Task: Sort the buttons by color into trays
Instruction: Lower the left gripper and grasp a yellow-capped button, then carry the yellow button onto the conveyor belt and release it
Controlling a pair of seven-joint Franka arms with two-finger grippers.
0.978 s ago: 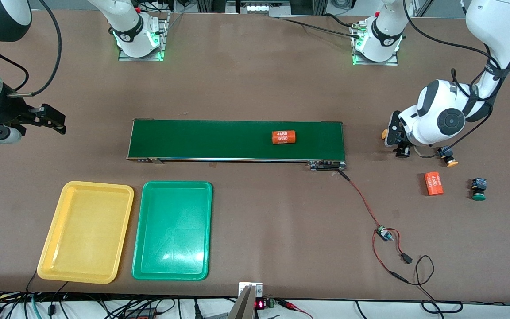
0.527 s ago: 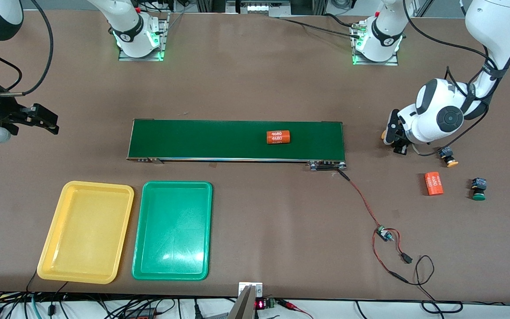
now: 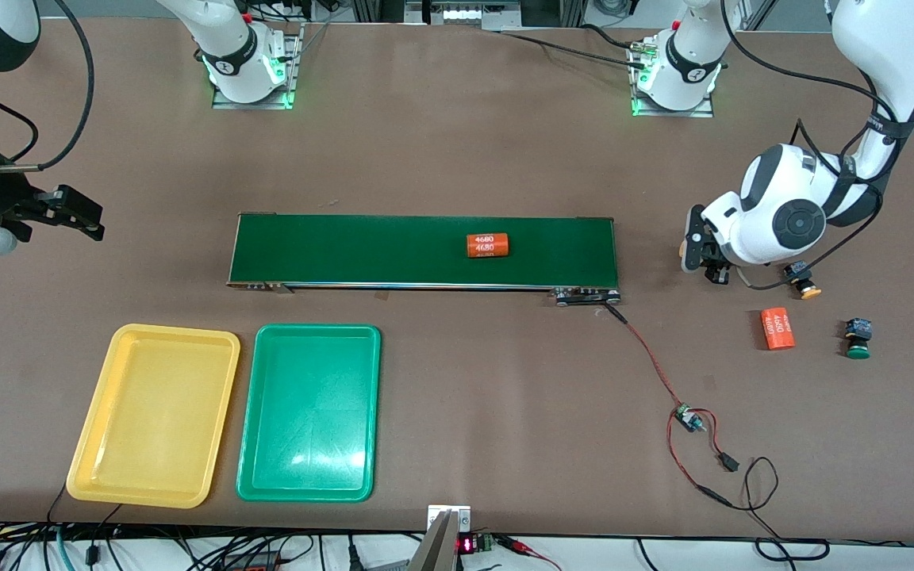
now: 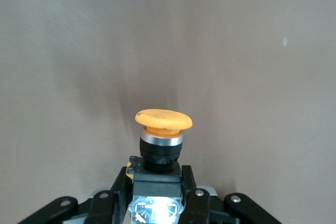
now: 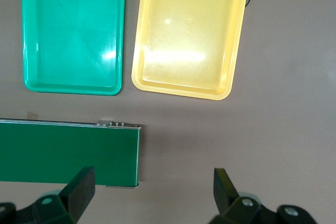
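My left gripper [image 3: 699,252] is shut on an orange-capped button [image 4: 163,140] and holds it just above the table off the conveyor's end, at the left arm's end. Its fingers [image 4: 189,179] clamp the black body. A second orange-capped button [image 3: 803,282] lies on the table beside that gripper. A green-capped button [image 3: 858,339] lies nearer the front camera. The fourth button is out of view. The yellow tray [image 3: 154,412] and the green tray [image 3: 310,412] lie side by side, both empty; both show in the right wrist view, yellow [image 5: 189,35] and green [image 5: 73,30]. My right gripper [image 3: 76,214] is open and empty over the table's right-arm end.
A long dark green conveyor belt [image 3: 425,251] carries an orange "4680" cylinder [image 3: 488,245]. Another "4680" cylinder [image 3: 777,328] lies beside the two loose buttons. A red-and-black wire with a small board [image 3: 687,416] runs from the conveyor's end toward the front edge.
The cylinder on the belt has moved toward the right arm's end. My left gripper has shifted slightly toward the conveyor with the button. My right gripper drew back a little, then stopped.
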